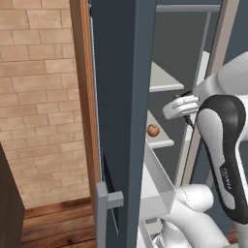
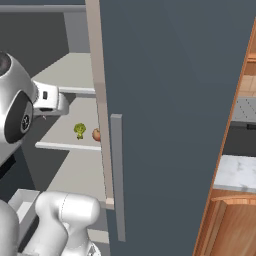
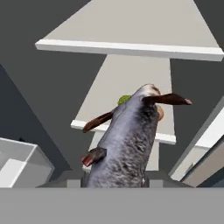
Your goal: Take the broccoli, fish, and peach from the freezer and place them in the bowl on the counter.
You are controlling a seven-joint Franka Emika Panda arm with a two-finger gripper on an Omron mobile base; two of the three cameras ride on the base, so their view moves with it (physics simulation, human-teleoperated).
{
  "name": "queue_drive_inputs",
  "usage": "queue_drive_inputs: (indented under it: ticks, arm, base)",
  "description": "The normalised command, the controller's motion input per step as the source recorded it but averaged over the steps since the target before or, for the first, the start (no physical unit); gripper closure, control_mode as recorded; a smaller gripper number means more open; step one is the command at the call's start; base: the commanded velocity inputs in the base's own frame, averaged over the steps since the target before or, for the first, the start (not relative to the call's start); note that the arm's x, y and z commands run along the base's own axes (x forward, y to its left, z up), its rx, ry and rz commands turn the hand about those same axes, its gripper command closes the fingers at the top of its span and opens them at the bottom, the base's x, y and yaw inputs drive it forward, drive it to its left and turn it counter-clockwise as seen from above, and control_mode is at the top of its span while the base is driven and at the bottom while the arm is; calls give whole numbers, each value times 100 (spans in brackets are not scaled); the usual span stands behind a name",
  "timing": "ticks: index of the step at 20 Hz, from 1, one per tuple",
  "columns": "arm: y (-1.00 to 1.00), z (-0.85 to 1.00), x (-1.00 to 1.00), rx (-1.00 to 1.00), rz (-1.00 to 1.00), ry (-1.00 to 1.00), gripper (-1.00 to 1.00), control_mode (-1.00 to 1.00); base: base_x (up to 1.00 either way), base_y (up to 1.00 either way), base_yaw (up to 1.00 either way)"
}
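Hand view: gripper (image 3: 118,177) clamped on the fish (image 3: 127,140), broccoli (image 2: 79,130) and peach (image 1: 153,130) on the freezer (image 1: 121,97) shelf

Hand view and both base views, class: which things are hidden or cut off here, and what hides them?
- Broccoli: hand view, a green sliver behind the fish that the jaws hold.
- Peach: right base view, half covered by the freezer door's edge; hand view, an orange edge beside the fish.
- Bowl: none can be made out.
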Motion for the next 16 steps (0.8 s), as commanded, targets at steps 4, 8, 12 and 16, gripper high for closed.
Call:
queue_drive_inputs:
  ticks: [4,8,12,16]
  arm:
    - [-12,0,-68,-2,-3,6,100,-100]
    - [-23,0,-52,0,-10,5,100,-100]
    - [-19,0,-38,-5,-10,6,100,-100]
    - [-27,0,-43,0,-5,8,100,-100]
  base:
    - [0,0,0]
    - [0,0,0]
    - [0,0,0]
    - [0,0,0]
